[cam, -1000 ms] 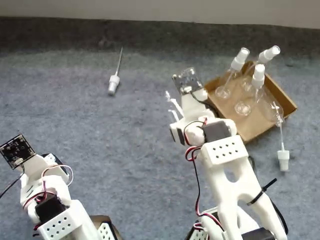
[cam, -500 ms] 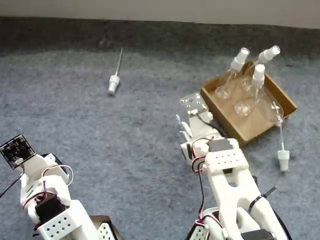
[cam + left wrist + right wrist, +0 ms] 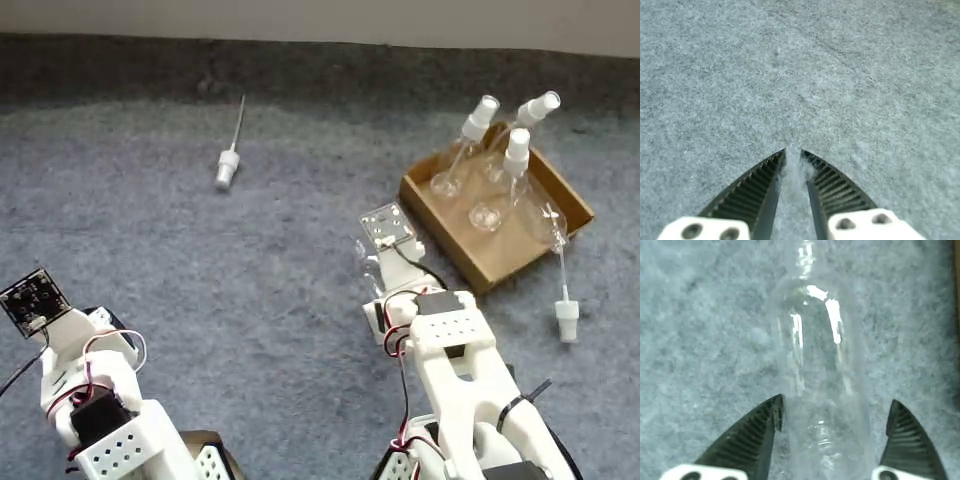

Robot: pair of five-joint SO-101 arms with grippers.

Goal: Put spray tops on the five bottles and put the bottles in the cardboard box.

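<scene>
A clear bottle [image 3: 822, 355] without a top lies on the grey carpet, between the wide-apart fingers of my right gripper [image 3: 836, 404], which is open. From above, that gripper [image 3: 367, 268] is low over the carpet just left of the cardboard box [image 3: 470, 250]. Three bottles with white spray tops [image 3: 462, 150] lean in the box, and a clear bottle [image 3: 542, 215] lies at its right side. One loose spray top [image 3: 228, 168] lies far left; another [image 3: 567, 320] lies right of the box. My left gripper [image 3: 793, 151] is shut, empty, over bare carpet.
The left arm [image 3: 90, 380] sits folded at the near left corner. A dark strip of carpet and a pale wall [image 3: 320, 20] border the far side. Open carpet lies between the arms and the far-left spray top.
My right arm has drawn back toward its base and sunk lower, so its gripper is now nearer and left of the box. The left arm has not moved.
</scene>
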